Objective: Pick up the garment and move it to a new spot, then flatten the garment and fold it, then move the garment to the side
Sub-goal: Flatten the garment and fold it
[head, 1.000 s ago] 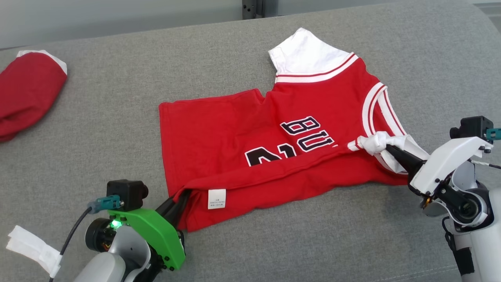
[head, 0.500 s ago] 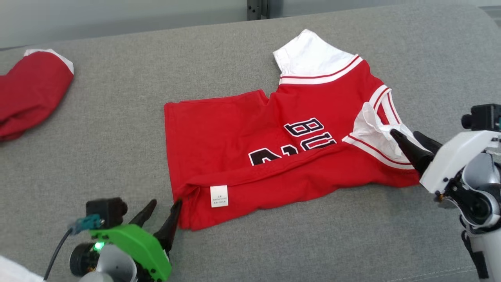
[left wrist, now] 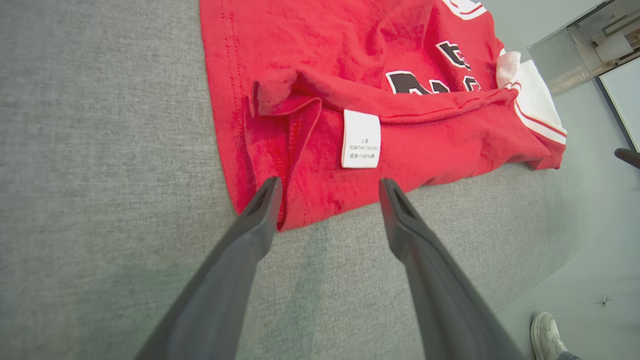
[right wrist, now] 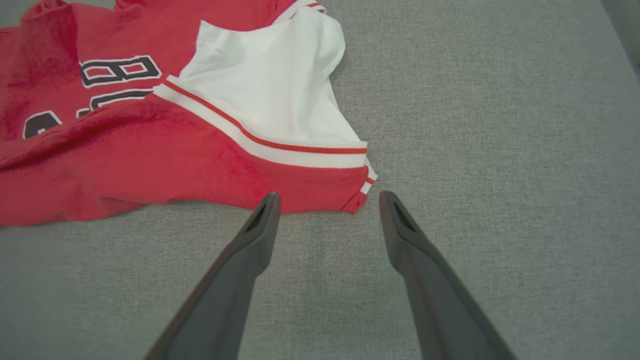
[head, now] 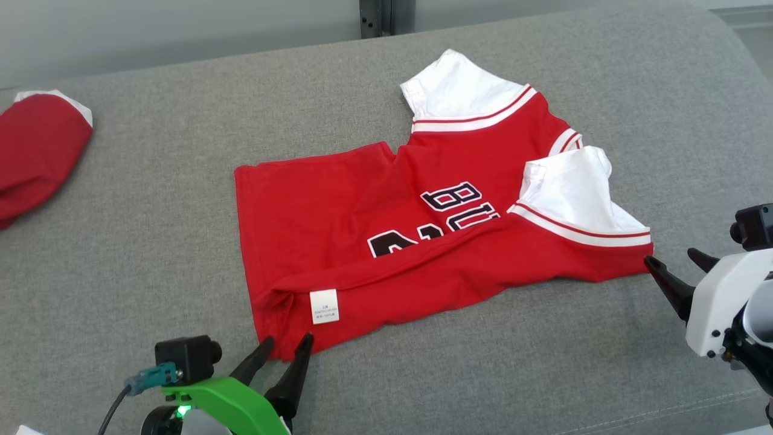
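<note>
A red jersey [head: 374, 223] with white sleeves and black lettering lies on the grey cushion, its near edge folded up over the front so a white care label [head: 324, 306] faces up. One white sleeve [head: 570, 193] lies turned over onto the chest. My left gripper [head: 288, 344] stands open just short of the jersey's near left corner [left wrist: 280, 215], holding nothing. My right gripper [head: 670, 258] is open beside the jersey's right corner [right wrist: 357, 197], apart from the cloth.
Another red garment with a white cuff [head: 36, 151] lies bunched at the far left of the grey cushion [head: 181, 151]. The cushion's front edge [head: 664, 417] runs close behind my arms. A person's shoe [left wrist: 547, 335] stands on the floor beyond that edge.
Both grippers let go of the jersey, opened and drew back toward me. The folded edge and the white sleeve dropped flat onto the jersey. The camera shifted a little.
</note>
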Controlling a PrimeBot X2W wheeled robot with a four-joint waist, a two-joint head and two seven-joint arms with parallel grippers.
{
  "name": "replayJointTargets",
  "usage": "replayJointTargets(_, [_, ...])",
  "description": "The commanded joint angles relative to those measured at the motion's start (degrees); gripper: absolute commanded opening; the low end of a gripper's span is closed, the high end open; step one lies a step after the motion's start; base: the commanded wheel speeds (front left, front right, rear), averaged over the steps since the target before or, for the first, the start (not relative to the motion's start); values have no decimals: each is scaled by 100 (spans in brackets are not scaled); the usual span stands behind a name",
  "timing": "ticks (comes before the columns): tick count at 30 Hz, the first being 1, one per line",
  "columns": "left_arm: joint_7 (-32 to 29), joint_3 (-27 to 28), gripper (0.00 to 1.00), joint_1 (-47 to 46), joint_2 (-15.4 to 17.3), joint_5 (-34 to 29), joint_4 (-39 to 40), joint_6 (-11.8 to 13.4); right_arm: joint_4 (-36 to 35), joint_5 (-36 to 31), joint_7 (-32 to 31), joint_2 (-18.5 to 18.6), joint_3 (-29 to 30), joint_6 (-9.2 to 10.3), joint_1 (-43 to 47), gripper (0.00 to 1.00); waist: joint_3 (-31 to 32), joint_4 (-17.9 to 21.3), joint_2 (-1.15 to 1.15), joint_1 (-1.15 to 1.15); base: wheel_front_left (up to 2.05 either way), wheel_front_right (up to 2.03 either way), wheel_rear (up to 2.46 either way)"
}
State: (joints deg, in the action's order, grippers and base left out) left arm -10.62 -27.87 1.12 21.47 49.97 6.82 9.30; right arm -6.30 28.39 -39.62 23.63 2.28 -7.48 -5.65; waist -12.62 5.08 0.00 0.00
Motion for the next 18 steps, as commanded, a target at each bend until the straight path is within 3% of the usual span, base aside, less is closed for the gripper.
replayJointTargets(1, [-28,-34,100,-146,-31,-52,-68,-45,102,-140,44,-47,0,-2,-158,100,-202,-26,0,0,0,0,0])
replayJointTargets(18, [-101,-269,100,-493,-194,-8,-462,-302,991,-467,118,-261,32,-2,-519,100,-475,-144,0,0,0,0,0])
